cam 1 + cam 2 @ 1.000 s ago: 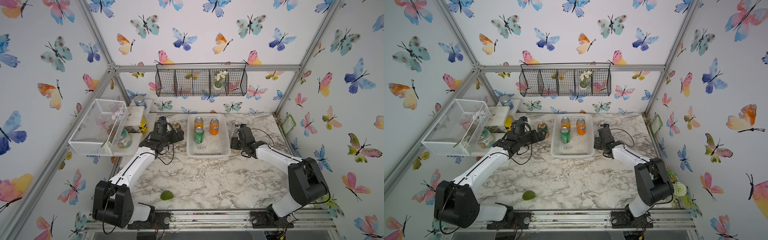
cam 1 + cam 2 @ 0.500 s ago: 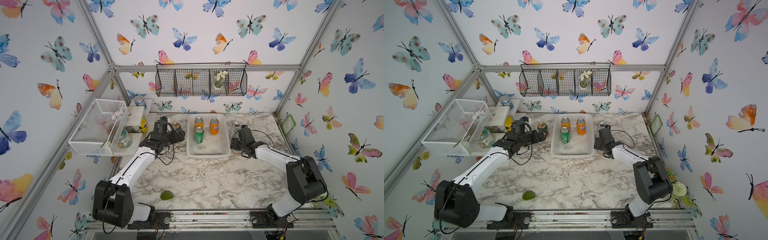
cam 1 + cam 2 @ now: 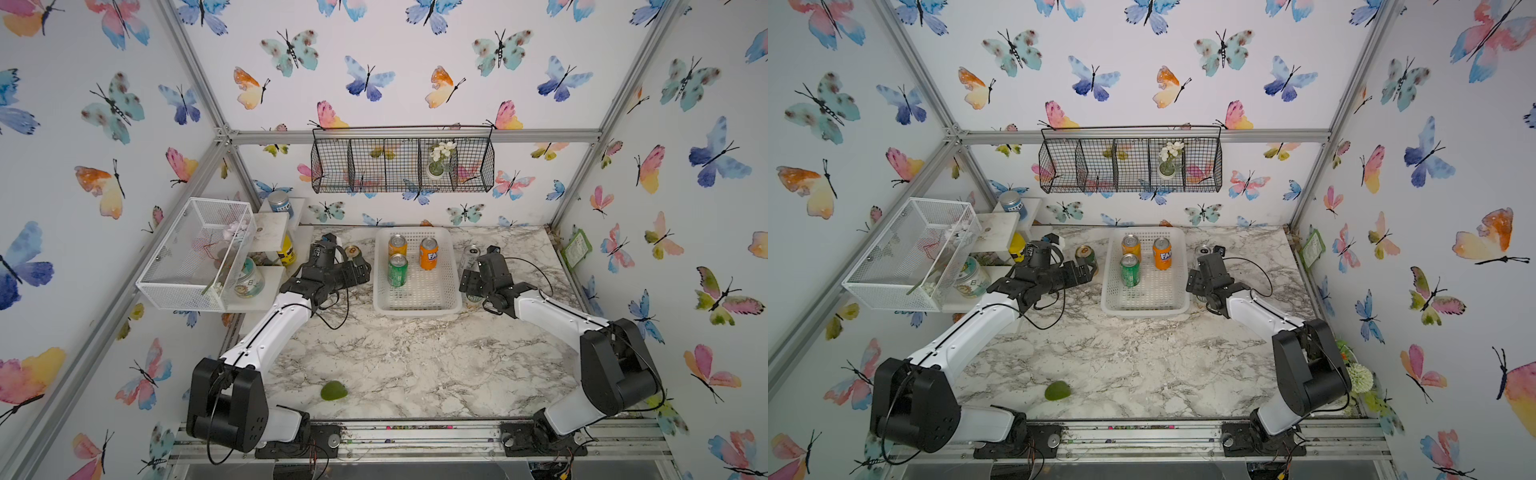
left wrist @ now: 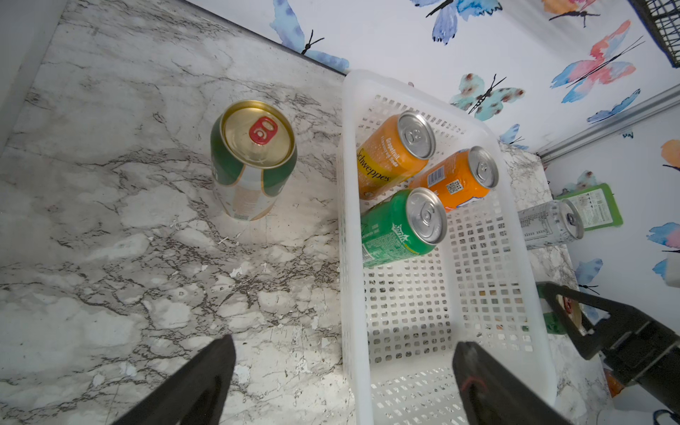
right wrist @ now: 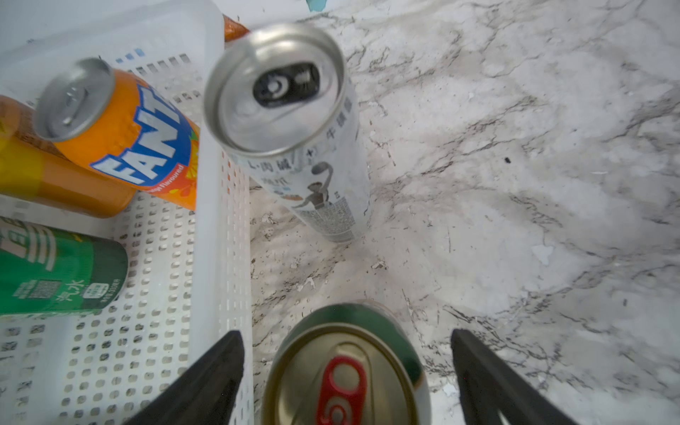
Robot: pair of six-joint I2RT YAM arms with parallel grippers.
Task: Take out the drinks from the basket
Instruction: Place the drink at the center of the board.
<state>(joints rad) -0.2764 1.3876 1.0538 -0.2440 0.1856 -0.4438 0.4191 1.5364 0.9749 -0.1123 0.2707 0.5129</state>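
Observation:
The white basket point(image 3: 415, 311) sits at mid-table and holds two orange cans point(image 3: 397, 245) point(image 3: 428, 254) and a bright green can point(image 3: 397, 270), all upright. A gold-topped green-and-white can point(image 4: 252, 162) stands on the marble left of the basket. A slim silver can point(image 5: 294, 121) stands to the basket's right. My left gripper point(image 4: 344, 347) is open, empty, and straddles the basket's left wall from above. My right gripper point(image 5: 346, 334) is open over a second gold-topped can point(image 5: 346, 368) beside the basket's right wall, with a gap on both sides.
A green lime-like thing point(image 3: 333, 390) lies near the front edge. A white mesh box point(image 3: 195, 253), a blue-labelled jar point(image 3: 280, 203) and a yellow bottle point(image 3: 286, 251) crowd the left shelf. A black wire basket point(image 3: 401, 166) hangs on the back wall.
My right gripper has shifted only slightly over the gold-topped can, which still stands right of the basket. The left arm has barely moved.

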